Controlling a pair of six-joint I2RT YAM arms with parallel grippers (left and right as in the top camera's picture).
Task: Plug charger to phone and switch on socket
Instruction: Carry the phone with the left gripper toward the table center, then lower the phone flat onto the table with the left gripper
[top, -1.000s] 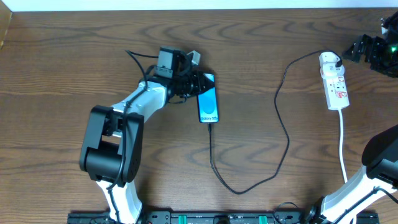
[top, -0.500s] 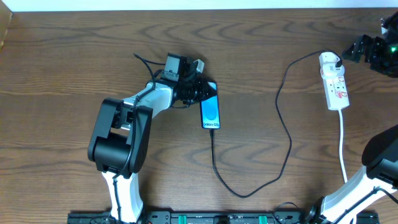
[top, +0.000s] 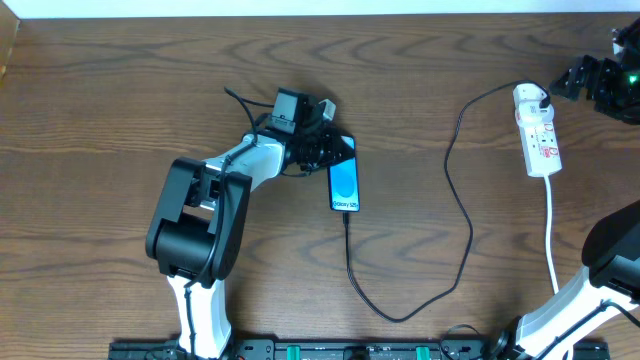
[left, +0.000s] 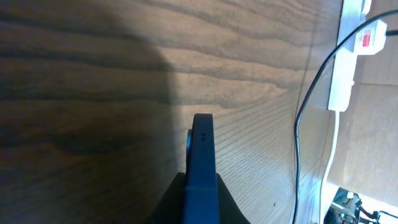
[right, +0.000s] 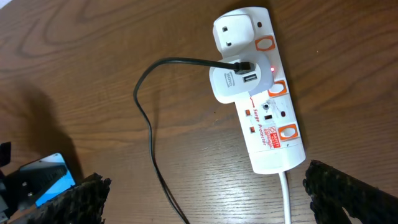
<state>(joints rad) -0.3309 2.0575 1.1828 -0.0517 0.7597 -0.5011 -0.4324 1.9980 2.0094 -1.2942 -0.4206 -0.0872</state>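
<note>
The phone (top: 343, 180), blue screen up, lies at the table's middle left, and my left gripper (top: 322, 148) is shut on its upper end. In the left wrist view the phone (left: 202, 155) shows edge-on between the dark jaws. The charger cable (top: 462, 240) runs from the phone's lower end in a loop to the white adapter (right: 233, 81), which sits in the socket (right: 267, 106). A small red light glows beside the adapter. My right gripper (right: 205, 186) hangs open near the strip's far end, holding nothing.
The socket's thick white cord (top: 551, 235) runs toward the front edge on the right. My right arm's base (top: 600, 280) stands at the front right. A pale strip (top: 320, 8) runs along the table's far edge.
My left gripper has slid the phone to the right and a little toward the front; the cable's loop shifted with it. The right gripper has not moved.
</note>
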